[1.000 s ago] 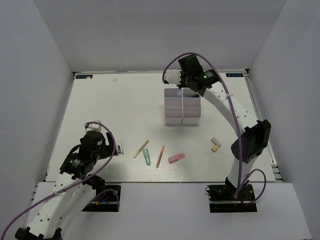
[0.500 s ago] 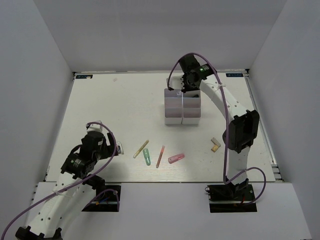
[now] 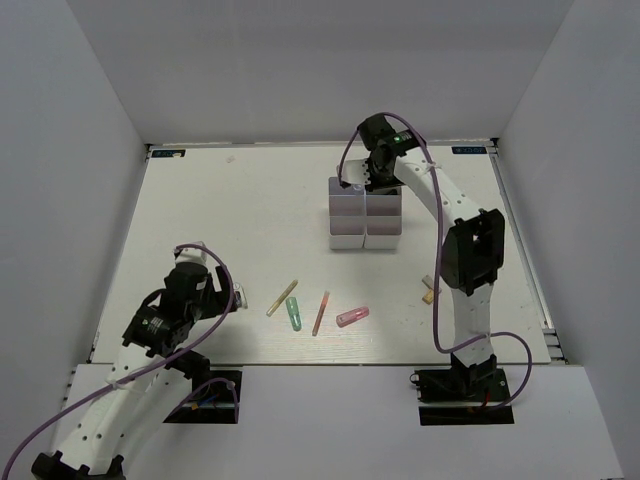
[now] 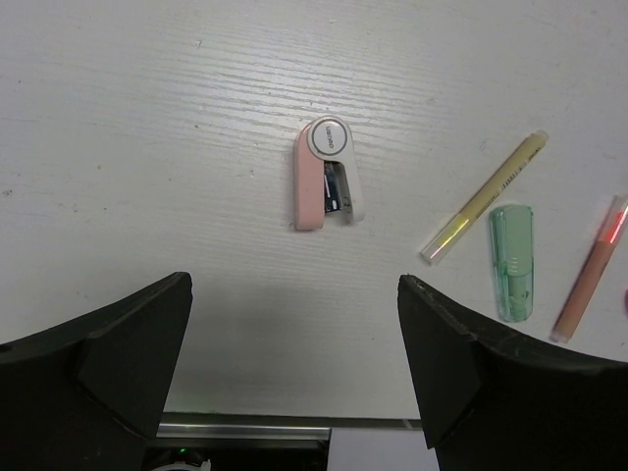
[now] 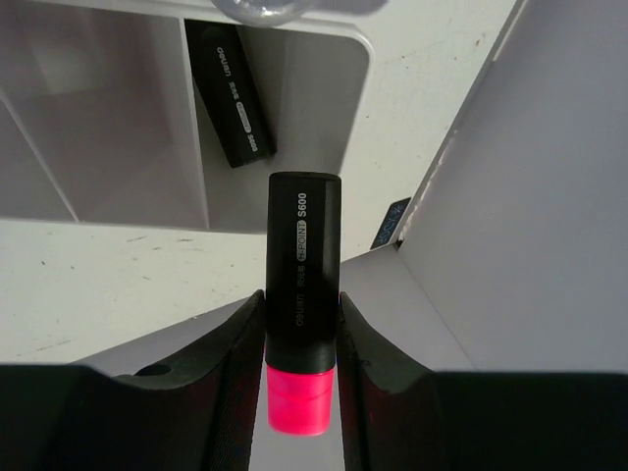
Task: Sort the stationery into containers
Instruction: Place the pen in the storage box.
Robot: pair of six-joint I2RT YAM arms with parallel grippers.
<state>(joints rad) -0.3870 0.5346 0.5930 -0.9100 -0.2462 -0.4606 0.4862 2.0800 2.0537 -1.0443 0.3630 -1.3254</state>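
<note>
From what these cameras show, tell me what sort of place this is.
Most likely a lab robot cell for manipulation trials: blank white walls box in a white table, the left arm and right arm are bolted at its near edge, and loose stationery lies near a white organiser.

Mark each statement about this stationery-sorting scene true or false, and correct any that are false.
1. The right gripper holds a pink-capped black marker. True.
2. The left gripper is shut on the green tube. False: it is open and empty, and the green tube lies on the table.
3. A second black marker lies in a compartment of the organiser. True.
4. The pink tube sits inside the organiser. False: it lies on the table near the orange stick.
</note>
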